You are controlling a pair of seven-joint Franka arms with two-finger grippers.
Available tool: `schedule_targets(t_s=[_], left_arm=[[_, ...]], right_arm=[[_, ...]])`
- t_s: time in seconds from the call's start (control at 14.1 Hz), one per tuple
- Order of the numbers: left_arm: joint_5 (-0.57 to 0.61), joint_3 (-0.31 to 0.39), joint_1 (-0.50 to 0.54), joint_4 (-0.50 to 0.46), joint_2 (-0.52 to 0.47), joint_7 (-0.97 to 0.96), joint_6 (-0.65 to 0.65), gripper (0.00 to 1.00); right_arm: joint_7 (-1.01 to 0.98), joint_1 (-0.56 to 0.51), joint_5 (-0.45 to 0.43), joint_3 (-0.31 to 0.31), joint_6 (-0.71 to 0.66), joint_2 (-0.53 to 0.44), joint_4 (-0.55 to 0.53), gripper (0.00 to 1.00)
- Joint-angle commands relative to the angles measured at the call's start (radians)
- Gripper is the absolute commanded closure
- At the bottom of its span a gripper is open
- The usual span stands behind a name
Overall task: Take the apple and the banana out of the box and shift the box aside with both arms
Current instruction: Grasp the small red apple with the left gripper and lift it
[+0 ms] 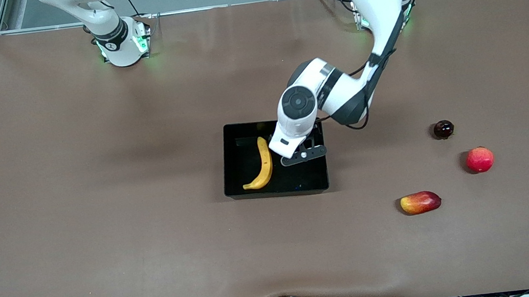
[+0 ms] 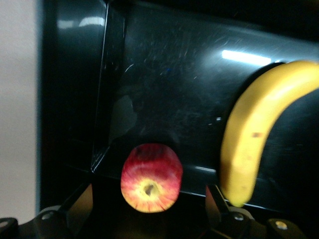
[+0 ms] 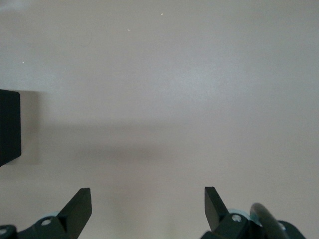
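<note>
The black box (image 1: 276,191) sits mid-table with the yellow banana (image 1: 262,164) lying inside it. My left gripper (image 1: 303,155) hangs low over the part of the box toward the left arm's end. In the left wrist view the small red apple (image 2: 151,178) with yellow streaks sits between the open left gripper's (image 2: 149,193) fingers, touching neither. The banana (image 2: 249,139) lies beside it on the box floor (image 2: 174,89). The left hand hides the apple in the front view. My right gripper (image 3: 147,191) is open and empty over bare table.
Toward the left arm's end lie a dark round fruit (image 1: 443,129), a larger red round fruit (image 1: 479,159) and an oblong red-and-yellow fruit (image 1: 420,202). A black corner (image 3: 9,127) shows at the edge of the right wrist view.
</note>
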Motion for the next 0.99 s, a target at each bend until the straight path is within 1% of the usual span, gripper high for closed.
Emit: schedule_targets(t_s=[0.0, 0.14, 0.21, 0.28, 0.36, 0.43, 0.57, 0.71, 0.92], left_arm=[[0.033, 0.004, -0.018, -0.008, 0.035, -0.014, 0.007, 0.0], [0.033, 0.001, -0.02, -0.009, 0.047, -0.017, 0.013, 0.02], [0.031, 0.001, -0.028, -0.013, 0.052, -0.017, 0.013, 0.19], [0.03, 0.001, -0.031, -0.013, 0.05, -0.02, 0.013, 0.42], [0.03, 0.001, -0.031, -0.011, 0.044, -0.024, 0.008, 0.71], [0.031, 0.001, -0.025, -0.003, 0.04, -0.01, -0.001, 0.99], [0.033, 0.003, -0.014, 0.001, -0.017, 0.002, -0.005, 1.0], [0.033, 0.017, 0.004, 0.004, -0.101, 0.021, -0.048, 1.0], [0.033, 0.012, 0.118, 0.01, -0.237, 0.148, -0.16, 1.0]], right_arm=[[0.0, -0.02, -0.004, 0.014, -0.007, 0.001, 0.011, 0.0], [0.0, -0.02, -0.004, 0.014, -0.007, 0.001, 0.011, 0.0], [0.0, -0.02, -0.004, 0.014, -0.007, 0.001, 0.011, 0.0], [0.0, -0.02, -0.004, 0.014, -0.007, 0.001, 0.011, 0.0], [0.0, -0.02, -0.004, 0.014, -0.007, 0.001, 0.011, 0.0], [0.0, -0.02, -0.004, 0.013, -0.007, 0.001, 0.011, 0.0], [0.0, -0.02, -0.004, 0.013, -0.007, 0.001, 0.011, 0.0], [0.0, -0.026, -0.004, 0.014, 0.001, 0.005, 0.011, 0.0], [-0.004, -0.048, -0.004, 0.013, 0.0, 0.044, 0.011, 0.0]])
